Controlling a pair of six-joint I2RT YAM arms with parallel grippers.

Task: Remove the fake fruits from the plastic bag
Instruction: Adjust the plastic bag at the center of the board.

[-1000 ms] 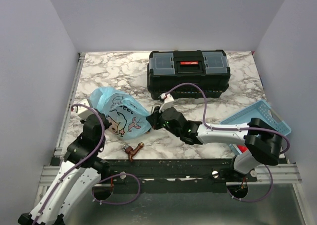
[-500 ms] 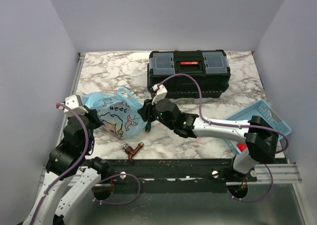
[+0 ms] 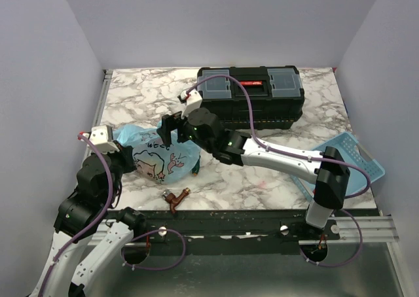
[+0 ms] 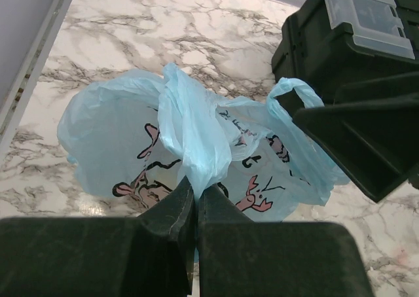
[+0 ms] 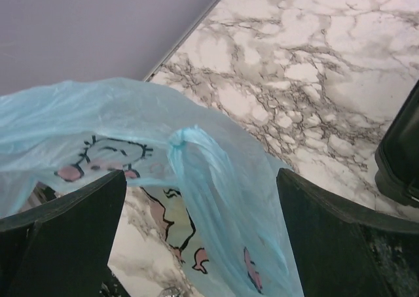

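Observation:
The plastic bag (image 3: 160, 158) hangs from my left gripper above the marble at the left, light blue with pink cartoon animals and dark writing. My left gripper (image 4: 195, 193) is shut on a bunched fold of the bag's (image 4: 124, 133) near edge. My right gripper (image 5: 203, 235) hovers open over the bag's top, its wide jaws on either side of a twisted loop handle (image 5: 191, 145) without touching it. In the top view the right gripper (image 3: 171, 131) sits at the bag's far side and the left gripper (image 3: 126, 158) at its left end. The fake fruits are hidden inside the bag.
A black toolbox (image 3: 249, 104) stands behind the bag at the back centre. A light-blue basket tray (image 3: 357, 154) sits at the right edge. A small brown object (image 3: 175, 197) lies near the front edge. A metal rail (image 3: 98, 120) runs along the table's left side.
My right gripper has opened wide and moved left and back, from the bag's right end to over its top. The left arm has risen a little, still holding the bag.

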